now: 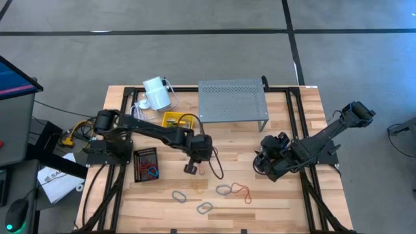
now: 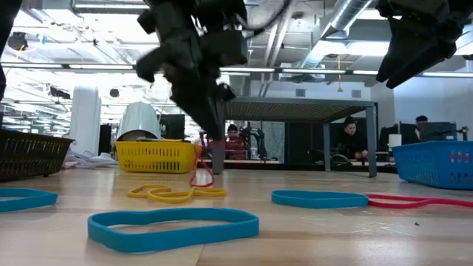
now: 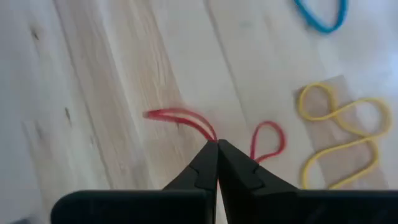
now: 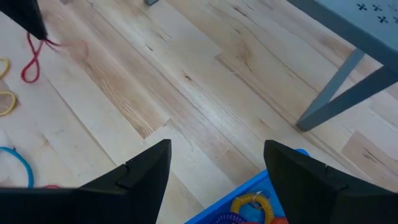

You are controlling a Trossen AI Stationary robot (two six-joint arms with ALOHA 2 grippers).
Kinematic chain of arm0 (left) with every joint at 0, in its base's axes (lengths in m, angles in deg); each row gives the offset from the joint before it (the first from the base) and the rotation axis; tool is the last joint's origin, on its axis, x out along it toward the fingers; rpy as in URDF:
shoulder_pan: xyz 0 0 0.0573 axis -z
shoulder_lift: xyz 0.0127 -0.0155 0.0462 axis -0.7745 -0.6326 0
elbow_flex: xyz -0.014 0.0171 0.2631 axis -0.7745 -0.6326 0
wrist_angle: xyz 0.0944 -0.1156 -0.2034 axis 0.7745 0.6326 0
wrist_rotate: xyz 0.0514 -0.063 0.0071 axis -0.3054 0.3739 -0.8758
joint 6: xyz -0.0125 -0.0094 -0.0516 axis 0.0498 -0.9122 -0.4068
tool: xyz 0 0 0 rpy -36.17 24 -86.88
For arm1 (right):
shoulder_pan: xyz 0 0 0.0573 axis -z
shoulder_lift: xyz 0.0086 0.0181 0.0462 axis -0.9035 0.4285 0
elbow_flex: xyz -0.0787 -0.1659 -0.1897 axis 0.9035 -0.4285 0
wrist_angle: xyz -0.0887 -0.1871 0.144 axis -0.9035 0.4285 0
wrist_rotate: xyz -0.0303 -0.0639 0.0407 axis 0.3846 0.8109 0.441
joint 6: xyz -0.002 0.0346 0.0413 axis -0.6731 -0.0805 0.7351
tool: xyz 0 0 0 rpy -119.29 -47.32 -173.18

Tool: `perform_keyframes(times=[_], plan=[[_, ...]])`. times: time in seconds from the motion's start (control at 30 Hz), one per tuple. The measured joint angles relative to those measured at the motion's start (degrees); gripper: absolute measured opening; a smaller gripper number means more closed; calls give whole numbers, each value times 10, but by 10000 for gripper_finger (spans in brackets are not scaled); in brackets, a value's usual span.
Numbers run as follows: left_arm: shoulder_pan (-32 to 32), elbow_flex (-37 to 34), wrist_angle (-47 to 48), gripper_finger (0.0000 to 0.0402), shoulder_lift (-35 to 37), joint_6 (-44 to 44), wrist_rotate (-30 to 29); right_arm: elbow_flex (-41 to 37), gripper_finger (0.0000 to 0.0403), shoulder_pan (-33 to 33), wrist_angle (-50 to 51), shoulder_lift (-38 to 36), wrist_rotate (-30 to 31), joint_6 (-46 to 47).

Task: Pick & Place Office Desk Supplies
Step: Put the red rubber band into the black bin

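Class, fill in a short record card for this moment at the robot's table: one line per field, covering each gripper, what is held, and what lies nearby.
Left gripper: shut on the red rubber band
Right gripper: open, holding nothing, above the blue basket
Beside the held band: yellow rubber band, flat on the table
Behind: grey shelf, yellow basket

Honestly can't make out any readable text, labels, brands or numbers anywhere in these views.
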Motion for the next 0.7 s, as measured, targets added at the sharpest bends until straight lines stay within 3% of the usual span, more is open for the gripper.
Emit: perform_keyframes(times=[0.7], plan=[[0, 1, 129, 0, 140, -41, -77, 0, 254, 0, 3, 0, 1, 0]])
